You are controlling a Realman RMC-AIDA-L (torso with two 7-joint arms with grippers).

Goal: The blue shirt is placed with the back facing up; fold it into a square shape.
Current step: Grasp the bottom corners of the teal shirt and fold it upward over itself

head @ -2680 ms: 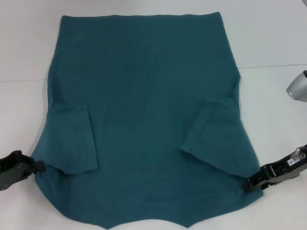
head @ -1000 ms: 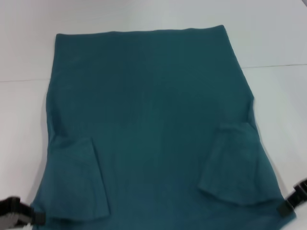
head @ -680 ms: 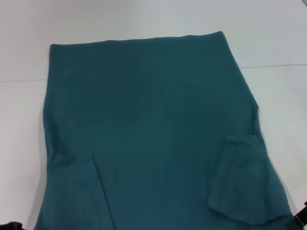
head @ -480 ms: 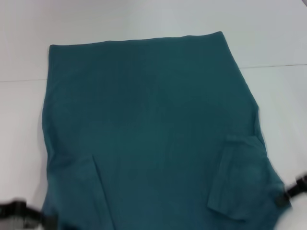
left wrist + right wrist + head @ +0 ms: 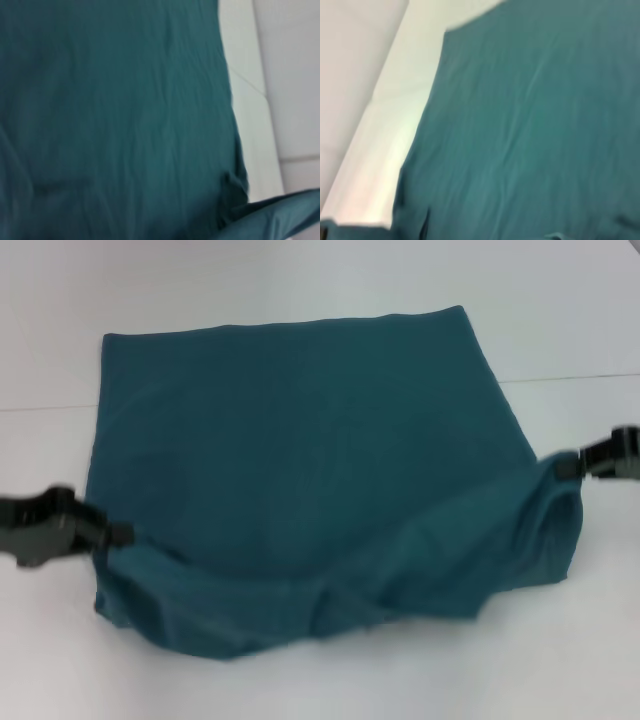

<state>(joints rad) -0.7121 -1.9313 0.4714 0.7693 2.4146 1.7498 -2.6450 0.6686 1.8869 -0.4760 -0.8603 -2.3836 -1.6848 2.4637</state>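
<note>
Above the table (image 5: 300, 680), we carry the near edge of the blue shirt (image 5: 300, 440) toward the far side.
Left gripper (image 5: 118, 534) and right gripper (image 5: 566, 466) have jaws clamped on its corners; next we should lay it evenly.

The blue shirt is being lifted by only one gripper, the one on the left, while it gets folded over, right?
Not quite: the head view shows both at work. The left gripper and the right gripper each hold a side of the blue shirt, carrying its near end over the rest.

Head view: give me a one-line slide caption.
Left gripper and right gripper lift the blue shirt's near edge up off the white table, carrying it over the flat far half.
</note>
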